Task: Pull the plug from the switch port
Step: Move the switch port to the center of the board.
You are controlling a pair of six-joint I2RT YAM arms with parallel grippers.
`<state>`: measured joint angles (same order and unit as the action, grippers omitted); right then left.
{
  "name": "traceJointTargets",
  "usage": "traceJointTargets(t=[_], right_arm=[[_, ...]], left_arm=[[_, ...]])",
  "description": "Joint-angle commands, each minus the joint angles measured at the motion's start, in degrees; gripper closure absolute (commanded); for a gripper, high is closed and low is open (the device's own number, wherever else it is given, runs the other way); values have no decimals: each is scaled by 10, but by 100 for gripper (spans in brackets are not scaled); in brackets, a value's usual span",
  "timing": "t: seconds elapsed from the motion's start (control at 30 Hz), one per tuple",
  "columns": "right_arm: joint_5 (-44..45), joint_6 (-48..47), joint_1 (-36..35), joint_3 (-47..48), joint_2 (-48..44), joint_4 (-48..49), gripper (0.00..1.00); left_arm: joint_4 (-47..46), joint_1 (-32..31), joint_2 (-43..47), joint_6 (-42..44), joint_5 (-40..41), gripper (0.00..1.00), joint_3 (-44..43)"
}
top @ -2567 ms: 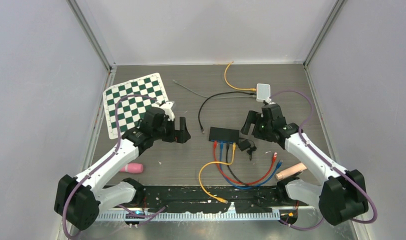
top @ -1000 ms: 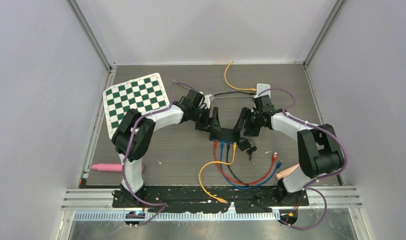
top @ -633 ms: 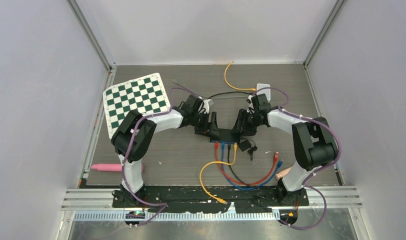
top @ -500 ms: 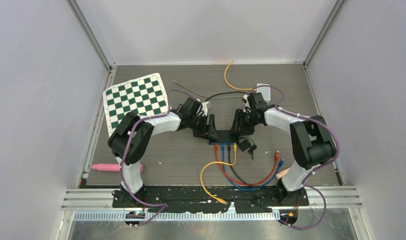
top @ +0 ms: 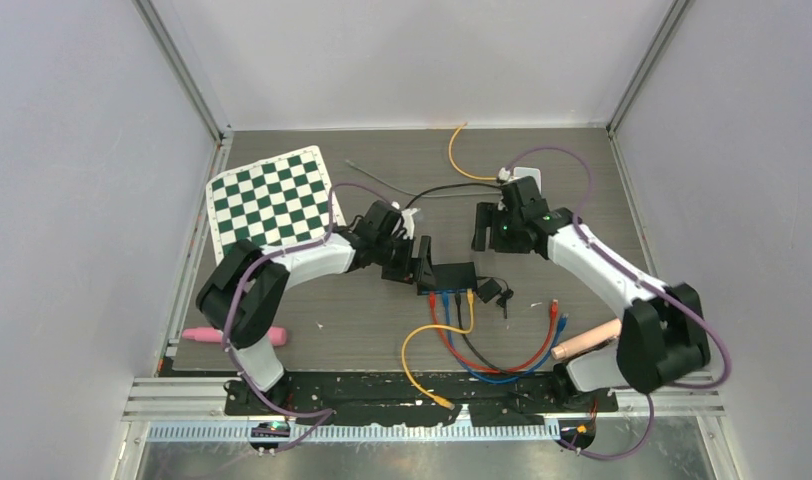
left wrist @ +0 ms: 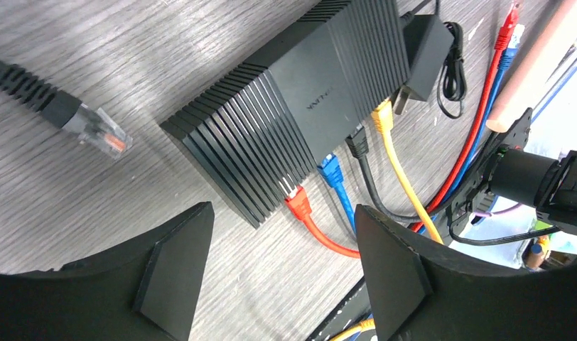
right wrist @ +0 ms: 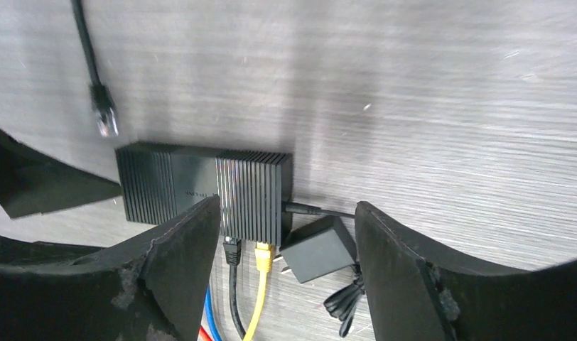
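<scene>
Because the left claw [left wrist: 282,212], at the left end of the switch [top: 452,272] on the desk [top: 362,330], and the right claw [right wrist: 286,207], raised over its right end, both gape empty, one should pin the box while the other pinches a near-face plug [left wrist: 298,202] and draws it straight out.

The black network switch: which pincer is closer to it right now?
Left. The left pincer sits low, right beside the left end of the switch; the right pincer hangs above and behind its right end, clearly apart.
</scene>
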<state>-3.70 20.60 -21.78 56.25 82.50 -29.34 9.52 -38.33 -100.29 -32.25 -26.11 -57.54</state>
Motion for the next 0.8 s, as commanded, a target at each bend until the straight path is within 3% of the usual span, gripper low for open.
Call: traceJointTargets(t=[0.0,0.1,0.33,0.77], right_arm=[[126,37,3,-19,-85,-24,23],[125,67,6,-74,-124,-16,23],[-10,102,4,-151,-132,52,34],[102,109,-68,-93,-41,-5,32]], left_arm=[[33,0,69,30,48,23,-3],[41,0,102,39,54,21,3],[65,-1,161,57,94,20,9],[94,1,200,72,143,19,30]])
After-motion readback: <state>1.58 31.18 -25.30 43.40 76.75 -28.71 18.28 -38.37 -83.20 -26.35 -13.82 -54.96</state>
